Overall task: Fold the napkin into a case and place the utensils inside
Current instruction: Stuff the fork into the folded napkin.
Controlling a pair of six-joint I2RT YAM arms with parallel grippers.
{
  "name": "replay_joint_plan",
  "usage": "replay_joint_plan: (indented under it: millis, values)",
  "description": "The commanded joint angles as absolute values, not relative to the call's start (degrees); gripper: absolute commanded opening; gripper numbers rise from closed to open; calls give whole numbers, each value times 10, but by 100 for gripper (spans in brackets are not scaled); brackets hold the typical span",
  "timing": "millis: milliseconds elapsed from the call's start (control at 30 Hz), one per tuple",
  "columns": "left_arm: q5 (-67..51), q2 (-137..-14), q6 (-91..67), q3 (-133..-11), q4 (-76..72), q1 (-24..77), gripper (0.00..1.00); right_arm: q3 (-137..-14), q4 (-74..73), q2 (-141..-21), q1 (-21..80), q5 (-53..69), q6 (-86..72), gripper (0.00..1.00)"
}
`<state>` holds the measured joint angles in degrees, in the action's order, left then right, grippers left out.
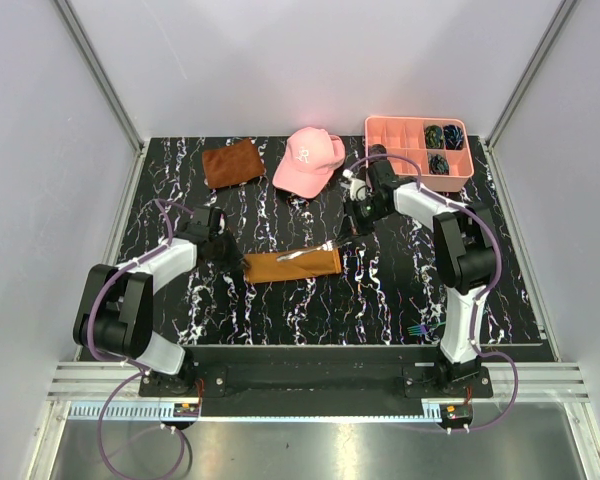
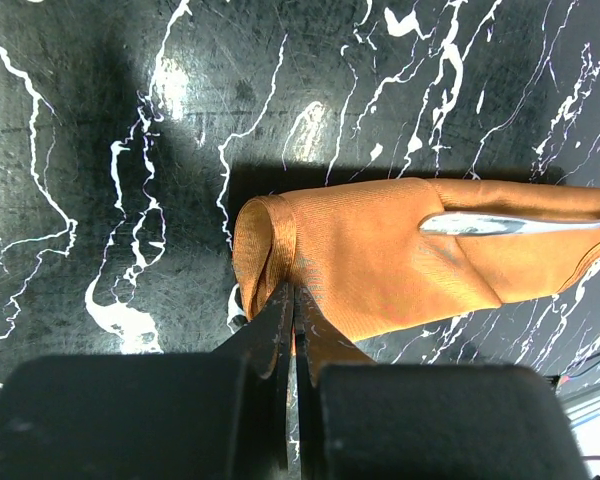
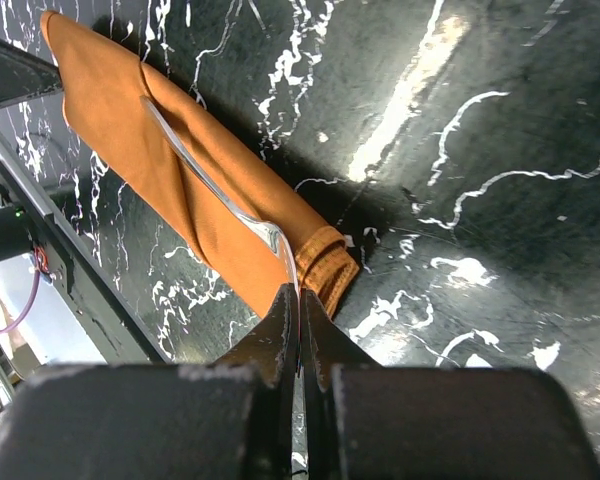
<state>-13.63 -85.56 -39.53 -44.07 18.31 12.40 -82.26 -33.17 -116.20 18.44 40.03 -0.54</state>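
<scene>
Inspection at this moment, for your record.

1. The case [image 1: 280, 268] lies flat at the middle of the worktop [image 1: 310, 320], its long side roughly parallel to the near edge. The end toward the left edge is a rounded fold.
2. Your left claw [image 2: 292, 300] is clenched. Its fingers are pressed together on the near edge of the case, just beside the folded end, and appear to pinch the cloth there.
3. One utensil [image 1: 305, 256] rests on top of the case, along its length. Its broad end is toward the right edge.
4. Your right claw [image 3: 298, 310] is clenched on the broad end of that utensil, at the end of the case toward the right edge.
5. A fork [image 1: 420, 328] lies by the near edge toward the right corner, well apart from the case.
6. Along the far edge you have a rust-brown cloth [image 1: 232, 162] on the left and a pink cap [image 1: 308, 160] at the middle. A pink tray [image 1: 417, 122] sits in the right corner, with dark items in two compartments that are too small to identify.
</scene>
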Motion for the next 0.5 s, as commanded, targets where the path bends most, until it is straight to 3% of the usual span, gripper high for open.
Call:
replay_joint_plan:
  millis: [0,467]
  values:
    - [-128,-842,-396,-436,163,121,0,-819,-330,-1133,173,400,-3,0]
    - [-129,-850,-401,-425,150,121,0,-805,-358,-1112,156,392,31,0]
